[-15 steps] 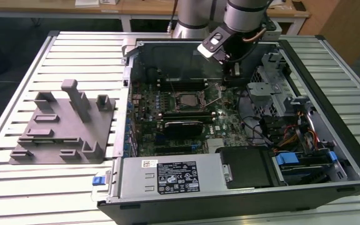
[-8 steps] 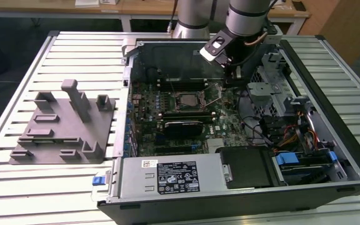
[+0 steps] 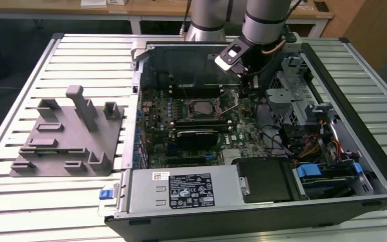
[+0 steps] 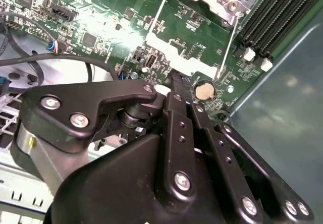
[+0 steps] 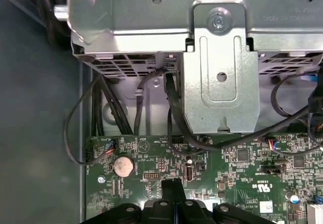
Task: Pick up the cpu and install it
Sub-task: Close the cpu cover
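The cpu (image 3: 200, 107), as far as I can judge, is the pale square lying flat in the socket (image 3: 189, 112) at the middle of the board (image 3: 158, 147); I cannot make out its edges well. The socket's metal plate (image 4: 170, 53) is swung open toward the gripper (image 4: 176, 78), which would leave the chip uncovered. The gripper hangs low over the board just beside that plate's free edge. Its fingers are pressed together with nothing between them, a narrow tip better suited to nudging than carrying, I'd guess. A coin battery (image 4: 203, 90) lies right by the tip. The grey fixture (image 3: 66, 136) sits well apart, outside the case (image 3: 247, 218).
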`<control>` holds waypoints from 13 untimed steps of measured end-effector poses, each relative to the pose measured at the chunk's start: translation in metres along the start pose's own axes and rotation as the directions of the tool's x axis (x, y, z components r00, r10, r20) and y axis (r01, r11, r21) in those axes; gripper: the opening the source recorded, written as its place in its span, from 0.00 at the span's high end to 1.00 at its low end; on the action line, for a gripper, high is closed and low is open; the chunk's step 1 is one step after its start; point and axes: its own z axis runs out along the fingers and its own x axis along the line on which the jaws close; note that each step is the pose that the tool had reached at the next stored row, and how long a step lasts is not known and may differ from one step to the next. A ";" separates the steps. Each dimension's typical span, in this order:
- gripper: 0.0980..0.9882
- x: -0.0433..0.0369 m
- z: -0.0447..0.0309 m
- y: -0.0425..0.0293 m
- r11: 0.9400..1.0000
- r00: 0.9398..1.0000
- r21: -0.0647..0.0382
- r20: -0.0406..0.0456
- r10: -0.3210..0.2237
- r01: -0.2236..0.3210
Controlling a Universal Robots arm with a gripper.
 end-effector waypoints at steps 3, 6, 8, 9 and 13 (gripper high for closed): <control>0.99 0.0000 0.0019 0.0000 1.000 1.000 0.000 0.002 0.000 0.000; 0.99 0.0000 0.0021 -0.0005 1.000 1.000 0.000 0.001 0.000 0.000; 0.99 0.0000 0.0020 -0.0028 1.000 1.000 0.000 0.001 0.000 0.000; 0.99 -0.0001 0.0019 -0.0047 1.000 1.000 0.000 0.001 0.000 0.000; 0.99 -0.0004 0.0015 -0.0139 1.000 1.000 0.000 0.001 0.001 -0.001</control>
